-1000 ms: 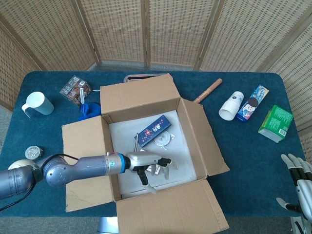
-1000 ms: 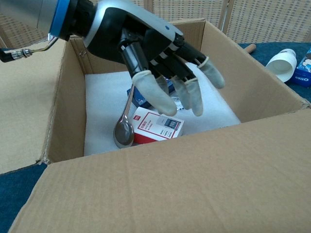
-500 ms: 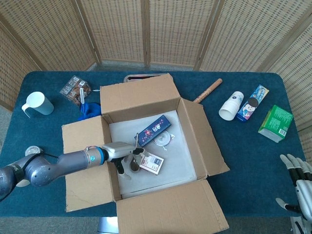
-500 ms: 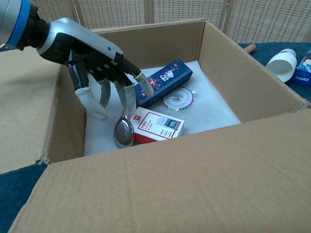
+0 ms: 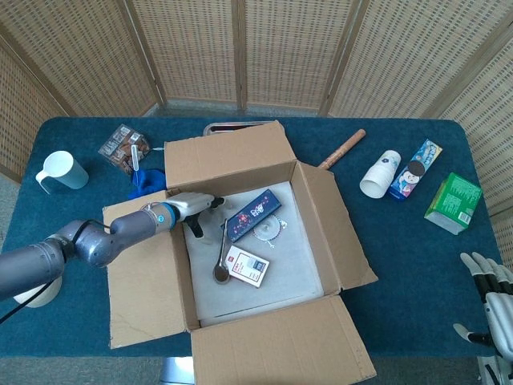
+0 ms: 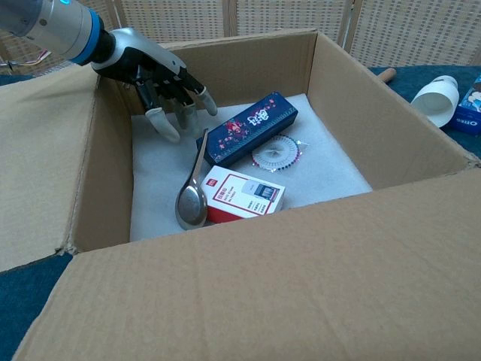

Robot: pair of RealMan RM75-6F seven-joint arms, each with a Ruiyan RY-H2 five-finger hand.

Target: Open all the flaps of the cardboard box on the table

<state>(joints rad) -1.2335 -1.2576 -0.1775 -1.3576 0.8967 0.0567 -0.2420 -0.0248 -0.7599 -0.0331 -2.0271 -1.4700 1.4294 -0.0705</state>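
Cardboard box [image 5: 313, 212] on table [image 5: 393, 249], all flaps folded out. Left hand [image 6: 161, 79] inside, fingers spread, grasping nothing. Right hand [image 5: 493, 309] apart, likewise released.

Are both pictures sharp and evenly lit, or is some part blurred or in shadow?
Head view: sharp, even light, soft shadow inside the cardboard box. Chest view: the near flap fills the foreground, slightly soft; the spoon shows small glare; the left robot hand is sharp.
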